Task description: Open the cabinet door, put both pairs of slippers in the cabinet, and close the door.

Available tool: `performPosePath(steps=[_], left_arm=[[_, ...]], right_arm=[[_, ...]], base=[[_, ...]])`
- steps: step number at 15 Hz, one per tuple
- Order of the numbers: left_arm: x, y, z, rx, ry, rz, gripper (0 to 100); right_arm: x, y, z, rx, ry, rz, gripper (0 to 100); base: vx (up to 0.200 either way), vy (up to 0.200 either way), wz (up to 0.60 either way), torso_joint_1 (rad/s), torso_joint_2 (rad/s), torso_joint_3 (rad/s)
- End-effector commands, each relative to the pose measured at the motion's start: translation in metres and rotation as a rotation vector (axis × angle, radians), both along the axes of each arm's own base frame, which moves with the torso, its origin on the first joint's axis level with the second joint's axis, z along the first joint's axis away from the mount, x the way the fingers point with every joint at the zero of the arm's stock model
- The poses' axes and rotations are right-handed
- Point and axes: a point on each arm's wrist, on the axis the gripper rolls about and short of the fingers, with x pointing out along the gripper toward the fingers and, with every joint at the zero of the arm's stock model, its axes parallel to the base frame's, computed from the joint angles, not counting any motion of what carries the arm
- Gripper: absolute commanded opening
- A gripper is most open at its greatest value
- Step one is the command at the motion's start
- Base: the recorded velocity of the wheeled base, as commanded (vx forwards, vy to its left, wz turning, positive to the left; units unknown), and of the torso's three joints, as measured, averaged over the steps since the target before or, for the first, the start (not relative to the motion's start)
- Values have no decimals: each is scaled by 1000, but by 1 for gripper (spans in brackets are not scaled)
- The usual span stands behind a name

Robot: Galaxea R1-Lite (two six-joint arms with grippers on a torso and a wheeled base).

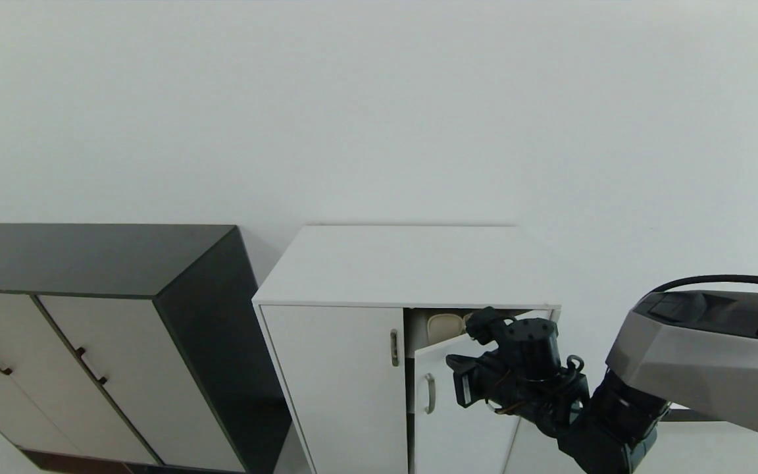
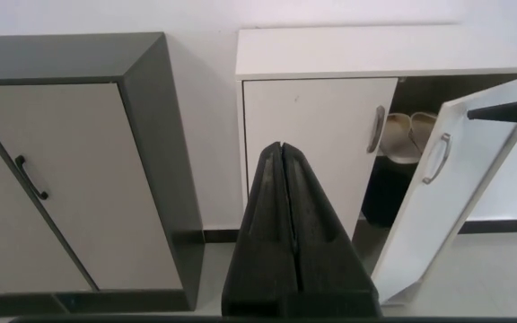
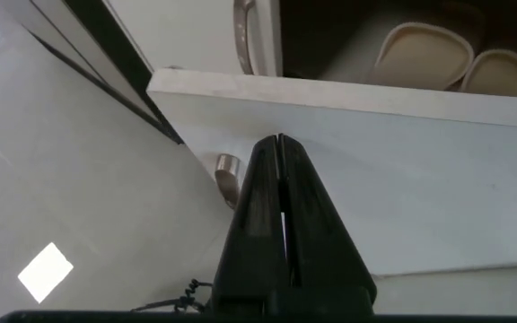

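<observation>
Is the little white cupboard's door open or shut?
Partly open: the right door stands swung out from the white cabinet, leaving a gap through which slippers show inside.

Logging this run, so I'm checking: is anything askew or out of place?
Only the white cabinet's right door hangs ajar, with slippers inside; the shut right gripper is at its upper edge.

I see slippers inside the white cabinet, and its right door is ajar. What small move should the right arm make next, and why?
Probably push the door shut against the white cabinet with the right gripper. The slippers lie inside, the door stands ajar, and the shut gripper sits at the door's outer face near its top edge, so closing seems to be what remains.
</observation>
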Motion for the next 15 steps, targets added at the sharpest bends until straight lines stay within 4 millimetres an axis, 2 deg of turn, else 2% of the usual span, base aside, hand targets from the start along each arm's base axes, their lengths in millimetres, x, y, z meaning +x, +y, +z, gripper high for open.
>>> performPosePath(steps=[1,6,9,15], left_arm=[[0,0,0,-1,2,0,0],[0,0,0,1,2,0,0],[0,0,0,1,2,-2,0],[0,0,0,1,2,-2,0]], right_arm=[[10,1,-6,-3,4,-13,0],[31,5,-9,2,-2,-36,0],[47,-2,-13,5,-6,-71,0],[60,-5,-12,9,-13,-92,0]], base=[[0,0,0,0,0,0],[0,0,0,0,0,0],[0,0,0,0,0,0],[0,0,0,0,0,0]])
